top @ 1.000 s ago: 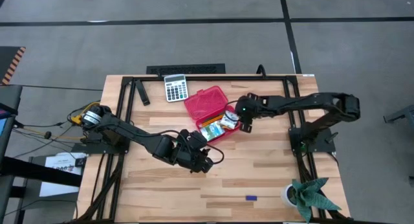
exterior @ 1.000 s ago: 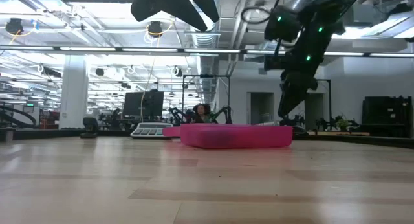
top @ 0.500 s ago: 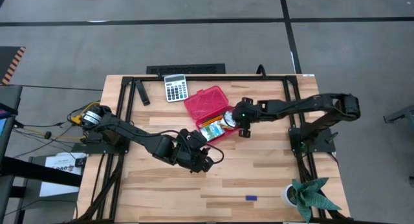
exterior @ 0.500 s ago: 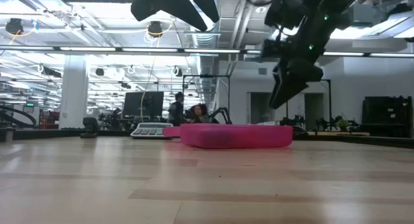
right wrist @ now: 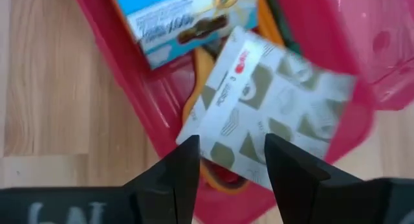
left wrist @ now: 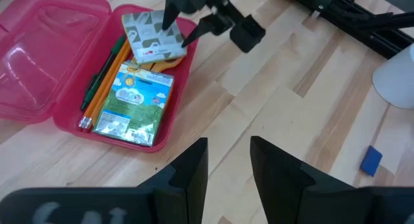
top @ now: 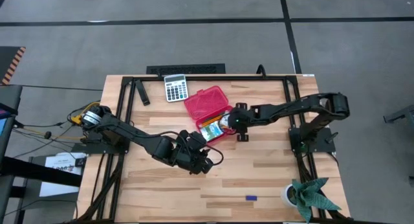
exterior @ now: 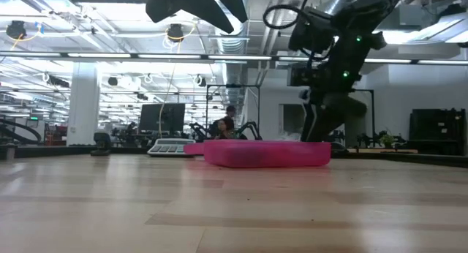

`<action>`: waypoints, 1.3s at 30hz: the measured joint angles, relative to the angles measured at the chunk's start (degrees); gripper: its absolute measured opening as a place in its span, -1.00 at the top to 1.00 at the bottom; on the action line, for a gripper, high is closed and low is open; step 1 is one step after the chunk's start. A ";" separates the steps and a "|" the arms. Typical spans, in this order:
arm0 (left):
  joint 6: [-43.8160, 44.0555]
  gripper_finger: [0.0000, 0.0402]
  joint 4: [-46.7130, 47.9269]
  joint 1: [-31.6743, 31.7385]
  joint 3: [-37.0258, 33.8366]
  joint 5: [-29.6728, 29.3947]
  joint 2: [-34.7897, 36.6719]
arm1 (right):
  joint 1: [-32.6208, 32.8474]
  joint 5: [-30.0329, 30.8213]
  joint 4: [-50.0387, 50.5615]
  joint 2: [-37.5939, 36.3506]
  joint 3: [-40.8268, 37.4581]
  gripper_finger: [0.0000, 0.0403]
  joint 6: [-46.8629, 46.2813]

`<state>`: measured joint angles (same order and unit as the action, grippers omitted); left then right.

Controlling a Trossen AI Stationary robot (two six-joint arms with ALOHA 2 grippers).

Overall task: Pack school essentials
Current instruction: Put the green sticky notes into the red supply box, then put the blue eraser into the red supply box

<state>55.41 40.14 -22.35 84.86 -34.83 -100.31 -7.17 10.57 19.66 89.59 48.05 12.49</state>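
The red hinged case (top: 206, 102) lies open on the table. Its tray holds two printed packets, a grey-green one (left wrist: 155, 36) and a blue-green one (left wrist: 136, 101), beside thin pencils (left wrist: 100, 88). A yellow scissors handle (right wrist: 197, 107) shows under the grey-green packet (right wrist: 272, 101). My right gripper (top: 237, 125) is open and points down into the tray, its fingertips over that packet (left wrist: 178, 31). My left gripper (top: 204, 163) hangs open and empty over the bare table, near the case's near side. The tiny blue piece (top: 250, 198) lies flat by the near edge. My right gripper comes from above, slanting from the table's right, with its fingertips (left wrist: 169, 22) at the grey-green packet's right end. Whether they touch the packet I cannot tell. The packet lies tilted in the tray, on the other things.
A grey calculator (top: 175, 88) lies at the far edge, left of the case's lid. A white pot with a green plant (top: 309, 195) stands at the near right corner. Black frame bars run along the table's left, right and far sides.
My right gripper has gone toward the table's left, over the case's tray, and has sunk until its fingertips drop behind the case's wall in the low view. It has also rolled about its own axis. The case and its contents have stayed put.
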 joint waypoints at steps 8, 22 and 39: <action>0.16 0.45 0.00 0.02 0.00 -0.02 0.00 | 1.25 -0.17 0.45 1.09 4.74 0.11 1.48; 1.34 0.45 0.37 -0.46 0.02 -0.17 0.00 | -4.11 1.49 3.22 3.02 5.97 0.24 2.57; 1.29 0.45 0.46 -0.24 0.02 -1.99 0.00 | 0.16 0.44 17.64 -2.88 11.54 0.30 0.55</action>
<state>56.71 40.60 -22.59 84.88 -36.83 -100.31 -7.01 11.01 37.30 86.70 59.59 13.04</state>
